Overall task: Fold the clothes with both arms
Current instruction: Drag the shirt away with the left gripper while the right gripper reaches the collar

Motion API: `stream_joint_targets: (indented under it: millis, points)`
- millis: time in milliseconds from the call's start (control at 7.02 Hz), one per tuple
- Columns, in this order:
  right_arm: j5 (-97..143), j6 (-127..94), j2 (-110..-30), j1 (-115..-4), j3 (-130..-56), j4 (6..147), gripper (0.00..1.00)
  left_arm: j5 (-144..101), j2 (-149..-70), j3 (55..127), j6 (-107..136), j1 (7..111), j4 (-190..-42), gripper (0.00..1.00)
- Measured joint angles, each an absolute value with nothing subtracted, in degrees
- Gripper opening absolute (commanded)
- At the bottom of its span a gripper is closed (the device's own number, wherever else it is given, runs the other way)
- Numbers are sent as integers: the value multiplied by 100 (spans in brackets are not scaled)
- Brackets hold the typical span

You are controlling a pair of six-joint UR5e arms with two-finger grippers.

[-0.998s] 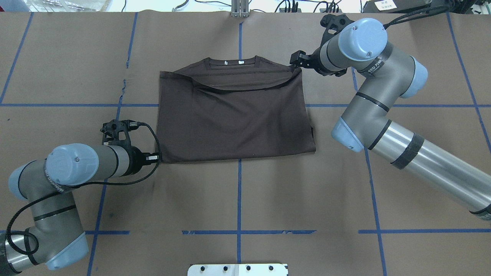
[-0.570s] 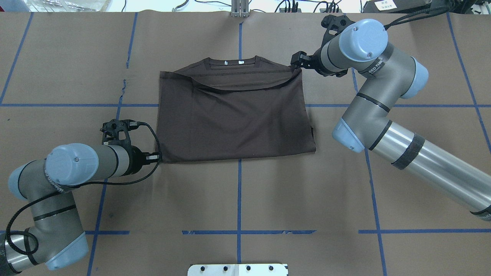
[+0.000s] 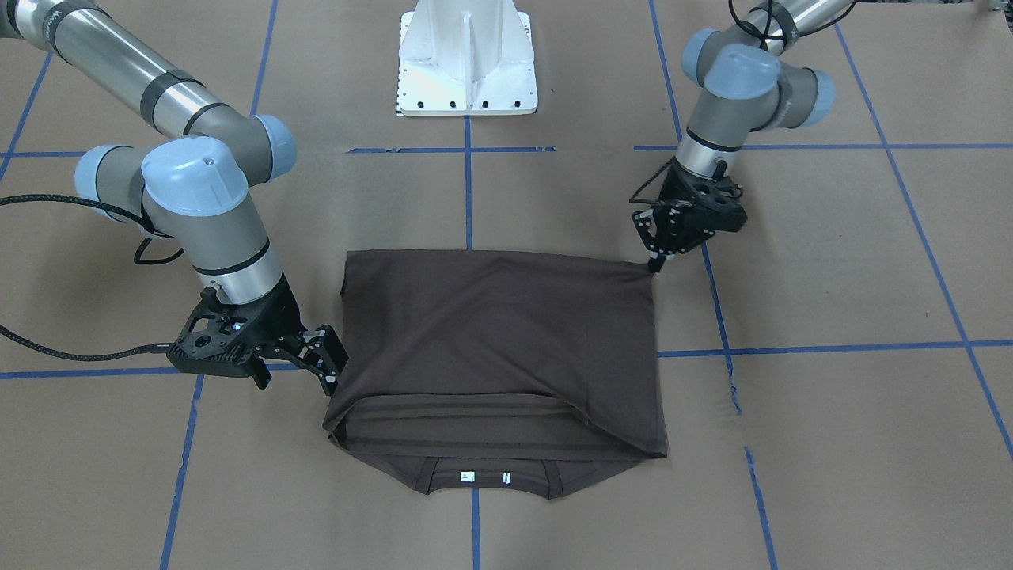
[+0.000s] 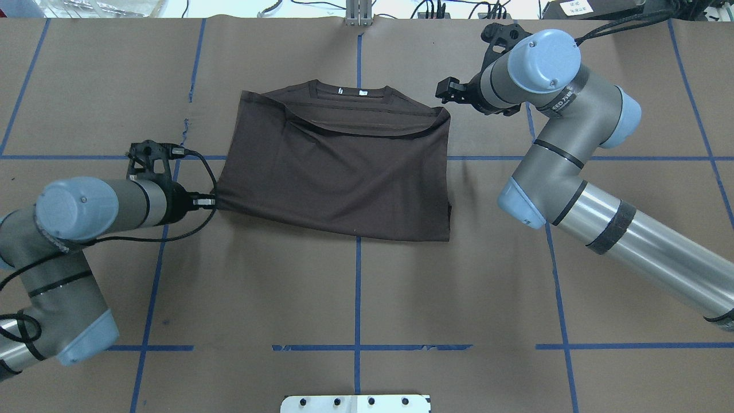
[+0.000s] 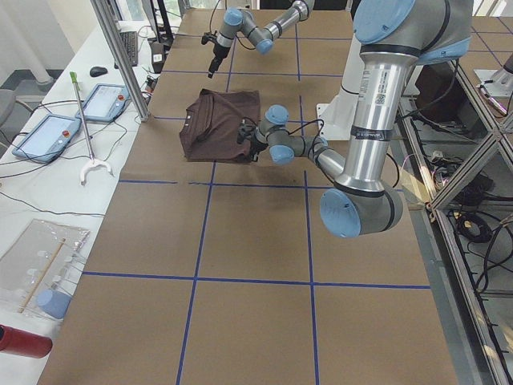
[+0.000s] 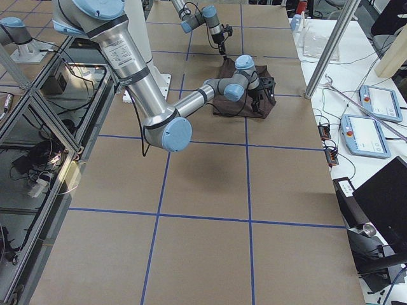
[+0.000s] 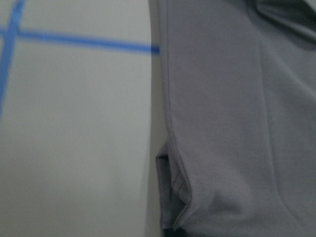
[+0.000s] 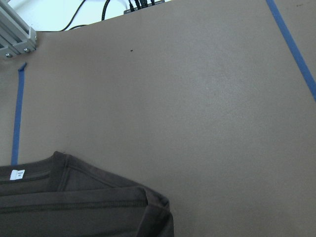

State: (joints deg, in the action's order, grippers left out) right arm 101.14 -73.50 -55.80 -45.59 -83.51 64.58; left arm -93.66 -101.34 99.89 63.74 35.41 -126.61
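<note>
The dark brown-grey T-shirt (image 4: 338,172) lies folded on the brown table, its neckline and white labels (image 4: 351,90) at the far edge. My left gripper (image 4: 213,202) is shut on the shirt's near left corner and pulls it taut to the left. The left wrist view shows that cloth (image 7: 237,123) close up beside bare table with blue tape. My right gripper (image 4: 442,92) is open and stands just off the shirt's far right corner, apart from it. The right wrist view shows that corner (image 8: 153,212) lying flat on the table, with no fingers in view. In the front view the shirt (image 3: 498,332) lies between both grippers.
The white bolted pedestal (image 3: 467,55) stands at the robot's side of the table. Blue tape lines (image 4: 357,298) cross the brown table cover. A metal post (image 4: 358,14) stands at the far edge. Tablets (image 5: 48,136) lie on a side table beyond it.
My left gripper has moved left and away from the robot, dragging the shirt's near left corner and skewing the shirt leftward. My right gripper has let go of the far right corner.
</note>
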Motion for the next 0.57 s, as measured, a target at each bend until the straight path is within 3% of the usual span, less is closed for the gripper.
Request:
stream_joint_targets:
  millis: [285,570]
  points:
    - [10093,-7367,-5590,-4530,-8387,6452,100,-9367,-10624,9148,5525,4373,-12653,0]
    - [10067,-7408,-5624,-4486,-8462,6453,100,-9287,-12008,7222,5143,5007,-12790,0]
